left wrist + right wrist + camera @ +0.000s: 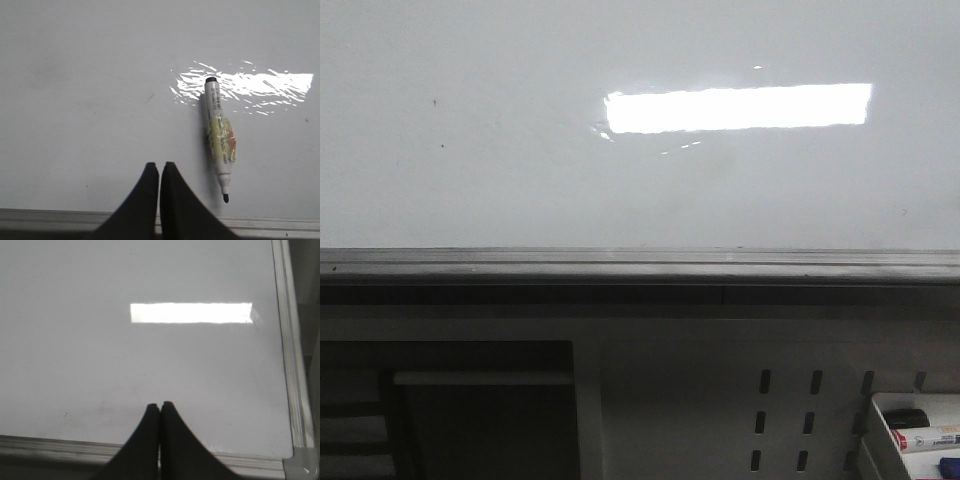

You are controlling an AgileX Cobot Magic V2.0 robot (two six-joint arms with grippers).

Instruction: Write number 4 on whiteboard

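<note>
Scanning from the left of the front view, you see the whiteboard (520, 190) filling the upper frame, blank apart from tiny specks; no number 4 is drawn yet. At lower right, a white tray (880, 425) holds spare markers.

In the left wrist view, the left gripper (159, 167) at lower centre has its fingers pressed together, holding nothing. Just right of it lies a marker (219, 137) flat on the board, uncapped, its long axis near vertical in the frame, tip (225, 198) pointing to the lower edge, close to the ledge (50, 216).

In the right wrist view, the right gripper (160, 407) is likewise closed and empty above the board's corner.

Risks, in judgement: closed fingers may nudge the round marker into rolling, and its exposed tip may leave stray marks or dry out.
</note>
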